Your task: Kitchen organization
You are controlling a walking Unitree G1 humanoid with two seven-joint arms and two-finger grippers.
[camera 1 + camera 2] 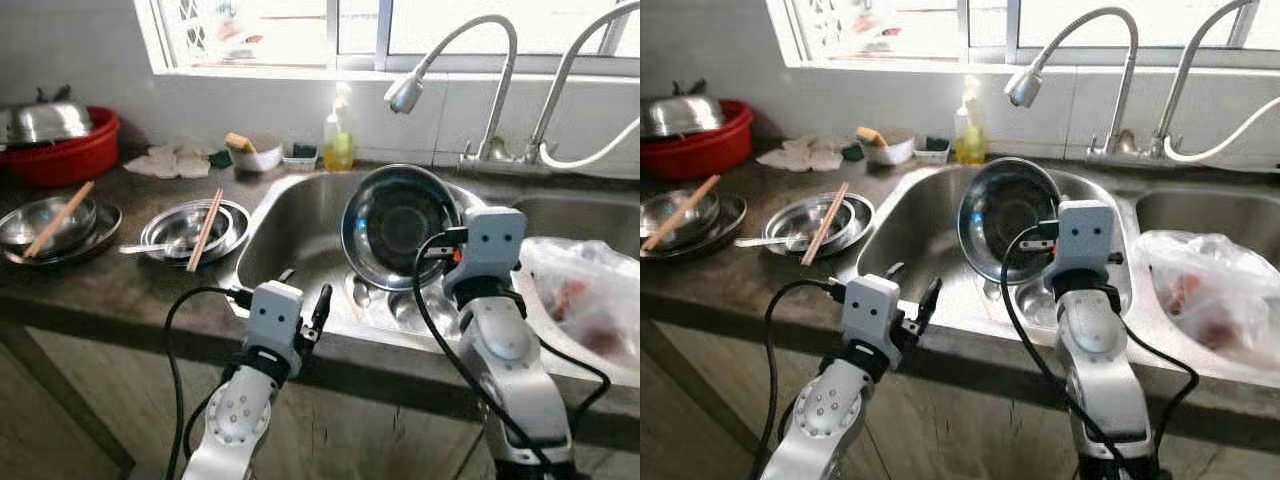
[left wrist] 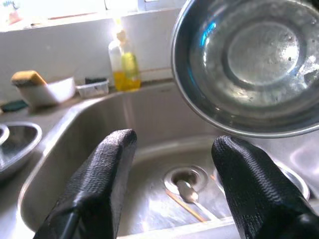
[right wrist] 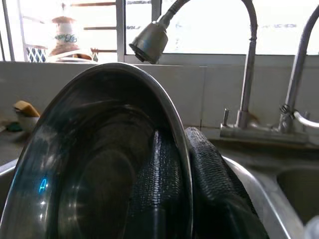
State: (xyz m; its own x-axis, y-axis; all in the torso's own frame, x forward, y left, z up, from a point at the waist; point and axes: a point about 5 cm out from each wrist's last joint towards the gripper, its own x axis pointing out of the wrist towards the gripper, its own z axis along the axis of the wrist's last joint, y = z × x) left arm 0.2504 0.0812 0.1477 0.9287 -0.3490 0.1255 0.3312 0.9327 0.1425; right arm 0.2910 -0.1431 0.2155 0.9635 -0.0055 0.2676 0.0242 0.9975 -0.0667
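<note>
Above the steel sink (image 1: 290, 235), the right gripper (image 3: 187, 164) pinches a round steel bowl's (image 1: 393, 225) rim; the left gripper (image 2: 172, 186) hovers open over the sink's near edge.

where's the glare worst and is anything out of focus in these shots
Left eye view: the window is blown out white, backlighting the faucet. Right wrist view: the same bright window silhouettes the steel bowl, whose inside reads dark. Left wrist view: the left gripper's near fingers are fairly sharp, while the soap bottle is soft and blurred.

silver bowl (image 1: 392, 225), red basin (image 1: 62, 155), yellow soap bottle (image 1: 339, 130)
</note>
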